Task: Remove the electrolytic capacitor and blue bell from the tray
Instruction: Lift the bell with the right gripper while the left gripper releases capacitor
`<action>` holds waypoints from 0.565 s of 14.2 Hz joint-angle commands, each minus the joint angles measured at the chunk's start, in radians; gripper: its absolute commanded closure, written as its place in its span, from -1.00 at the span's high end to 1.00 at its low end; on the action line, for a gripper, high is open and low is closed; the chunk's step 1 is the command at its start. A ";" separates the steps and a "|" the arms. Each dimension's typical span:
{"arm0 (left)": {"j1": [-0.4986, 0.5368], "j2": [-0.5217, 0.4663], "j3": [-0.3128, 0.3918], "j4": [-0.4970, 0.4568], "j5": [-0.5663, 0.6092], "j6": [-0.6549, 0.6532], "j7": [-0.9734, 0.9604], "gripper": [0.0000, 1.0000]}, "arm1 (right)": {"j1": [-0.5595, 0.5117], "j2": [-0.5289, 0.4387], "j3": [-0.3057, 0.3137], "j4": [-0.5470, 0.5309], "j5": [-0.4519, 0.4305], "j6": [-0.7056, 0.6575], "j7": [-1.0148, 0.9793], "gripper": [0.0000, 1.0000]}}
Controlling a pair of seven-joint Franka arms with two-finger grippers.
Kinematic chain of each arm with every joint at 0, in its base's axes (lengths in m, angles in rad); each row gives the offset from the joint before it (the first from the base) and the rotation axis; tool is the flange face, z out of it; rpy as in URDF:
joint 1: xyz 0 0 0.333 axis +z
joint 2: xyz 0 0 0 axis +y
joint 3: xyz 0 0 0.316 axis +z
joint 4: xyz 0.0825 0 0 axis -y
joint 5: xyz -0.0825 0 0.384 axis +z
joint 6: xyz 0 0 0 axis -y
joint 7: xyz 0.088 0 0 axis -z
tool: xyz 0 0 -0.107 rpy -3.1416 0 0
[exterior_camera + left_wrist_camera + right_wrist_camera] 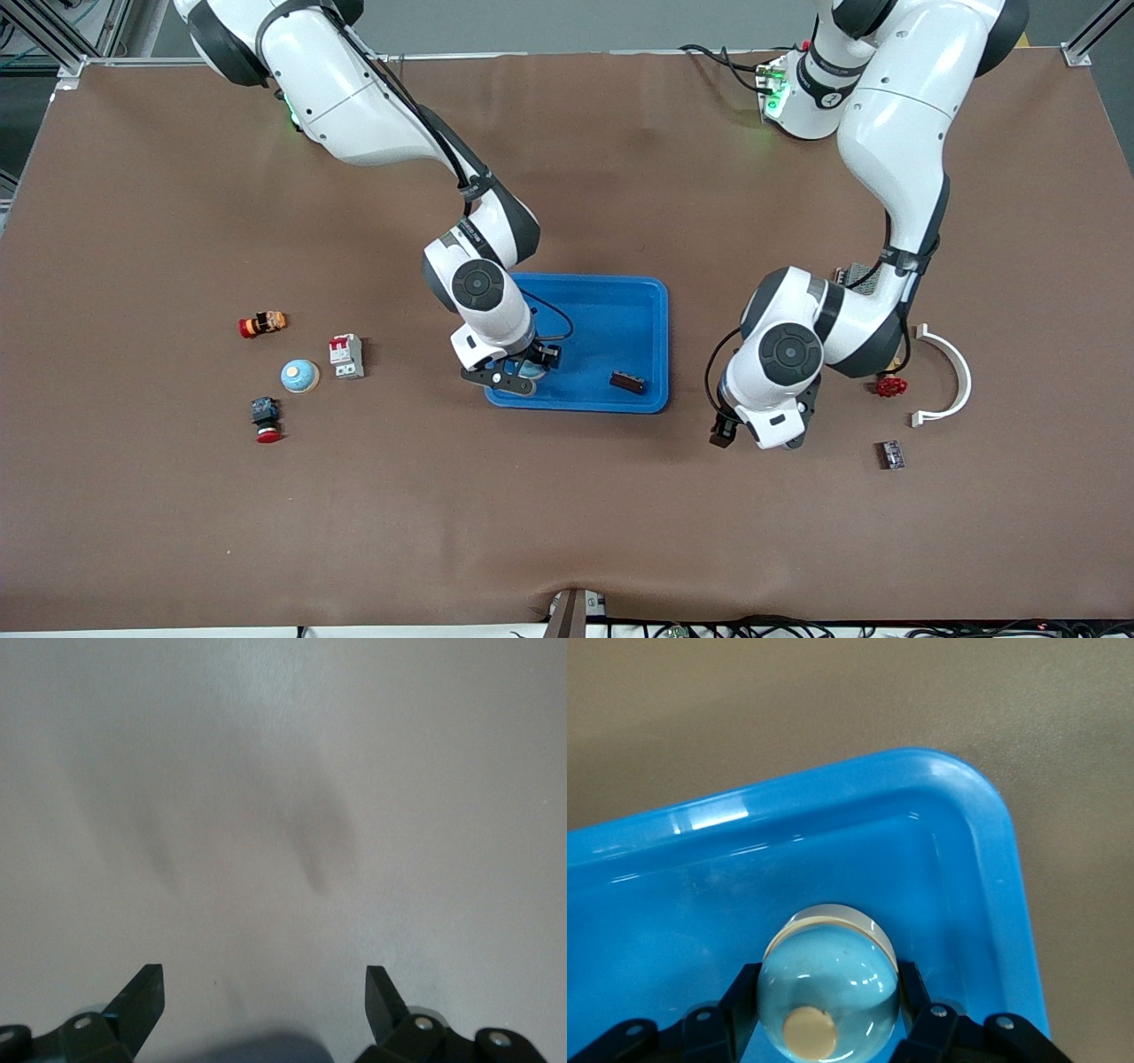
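Right gripper [828, 1010]: my fingers clasp the blue bell [828, 979], lower centre, still in the tray [983, 828].
Left gripper [264, 1010]: spread, empty, moving.

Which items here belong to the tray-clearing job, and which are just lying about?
Job: tray; blue bell in the tray, right gripper fingers around it; small dark part in the tray.

Lying about: second bell, red buttons, white bracket. Left gripper moves, open.

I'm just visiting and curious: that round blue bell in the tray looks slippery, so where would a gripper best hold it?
Across its widest part, low on the dome, coming straight down from above. The blue bell sits dome-up in the tray corner, and the right gripper has a finger on each side of it.
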 commanded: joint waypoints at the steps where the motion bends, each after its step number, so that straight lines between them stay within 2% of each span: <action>1: -0.025 -0.018 0.000 -0.015 0.016 -0.016 -0.061 1.00 | 0.012 0.011 -0.007 0.034 -0.013 -0.009 0.020 -0.09; 5: -0.076 -0.020 -0.003 -0.034 0.016 -0.016 -0.133 1.00 | 0.005 -0.013 -0.006 0.057 0.000 -0.055 0.017 -0.09; 8: -0.093 -0.018 -0.032 -0.034 0.016 -0.016 -0.208 1.00 | -0.011 -0.039 -0.006 0.065 -0.006 -0.096 0.006 -0.09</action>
